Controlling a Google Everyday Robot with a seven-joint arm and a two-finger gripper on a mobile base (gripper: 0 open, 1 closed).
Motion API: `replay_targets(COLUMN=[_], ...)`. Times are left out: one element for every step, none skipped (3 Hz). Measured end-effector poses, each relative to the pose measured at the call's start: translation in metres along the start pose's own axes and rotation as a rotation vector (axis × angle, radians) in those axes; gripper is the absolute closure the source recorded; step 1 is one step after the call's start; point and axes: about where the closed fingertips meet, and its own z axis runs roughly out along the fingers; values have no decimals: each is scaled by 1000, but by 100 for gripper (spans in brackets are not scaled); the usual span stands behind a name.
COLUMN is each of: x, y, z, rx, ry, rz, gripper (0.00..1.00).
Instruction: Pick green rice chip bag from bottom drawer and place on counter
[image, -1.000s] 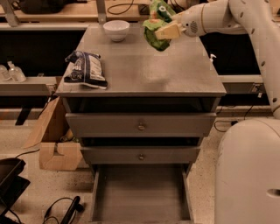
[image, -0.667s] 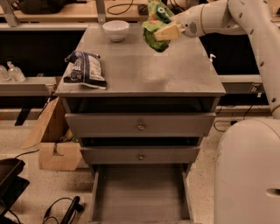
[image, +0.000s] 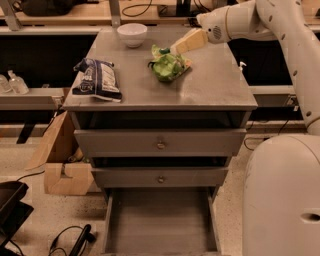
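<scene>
The green rice chip bag (image: 168, 66) lies crumpled on the counter (image: 215, 82), in its middle toward the back. My gripper (image: 177, 48) reaches in from the upper right and its tip sits at the bag's upper right edge, well above the counter. The bottom drawer (image: 160, 222) is pulled open below, and its grey floor is bare. The two upper drawers are shut.
A dark blue-and-white striped bag (image: 96, 79) lies at the counter's left edge. A white bowl (image: 132, 34) stands at the back left. A cardboard box (image: 59, 152) sits left of the cabinet, my white base (image: 282, 195) stands to its right, and cables (image: 70, 240) lie on the floor.
My gripper has opened and let go of the green bag. The bag was in the air over the counter's back; now it rests on the counter.
</scene>
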Motion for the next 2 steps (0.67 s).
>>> replay_targets(x=[0, -31], y=[0, -12], z=[0, -34], rx=[0, 79], ry=[0, -1], rz=[0, -22], gripper=[0, 0])
